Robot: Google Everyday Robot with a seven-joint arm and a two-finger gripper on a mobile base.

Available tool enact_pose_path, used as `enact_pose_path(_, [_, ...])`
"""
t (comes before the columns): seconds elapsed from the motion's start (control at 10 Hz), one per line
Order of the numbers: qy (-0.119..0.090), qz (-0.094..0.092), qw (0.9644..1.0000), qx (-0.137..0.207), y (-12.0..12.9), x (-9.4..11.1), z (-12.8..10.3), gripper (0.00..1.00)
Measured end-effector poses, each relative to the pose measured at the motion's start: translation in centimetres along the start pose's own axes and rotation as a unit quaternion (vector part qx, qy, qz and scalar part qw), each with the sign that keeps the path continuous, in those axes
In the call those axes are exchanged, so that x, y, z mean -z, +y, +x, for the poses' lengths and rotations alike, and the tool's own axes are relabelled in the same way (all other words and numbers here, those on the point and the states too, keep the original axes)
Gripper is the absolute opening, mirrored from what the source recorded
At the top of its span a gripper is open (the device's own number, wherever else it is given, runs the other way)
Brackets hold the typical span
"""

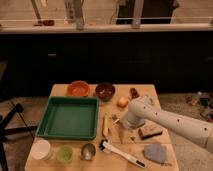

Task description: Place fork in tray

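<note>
The end effector (122, 124) is held low over the wooden surface (59, 91), its jaws released and spread. The fork (116, 119) is seen just beside it, lying on the surface right of the green tray (67, 119) — outside its rim.

silver fork (115, 119) lies by gripper (120, 122), right of green tray (68, 118).

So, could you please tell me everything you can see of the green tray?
The green tray is a large, shallow rectangle with a raised rim, plastic by its look. It lies flat on the left half of the wooden table, and nothing lies in it. An orange bowl stands just behind its far rim. The open gripper hangs off to its right, clear of it.
</note>
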Motion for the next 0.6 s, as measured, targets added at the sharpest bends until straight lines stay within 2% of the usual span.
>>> enact_pose_path(0.1, [0.000, -0.001, 1.0000, 0.000, 0.02, -0.03, 0.02, 0.74])
enact_pose_path(0.6, [-0.005, -0.001, 1.0000, 0.002, 0.00, 0.27, 0.09, 0.22])
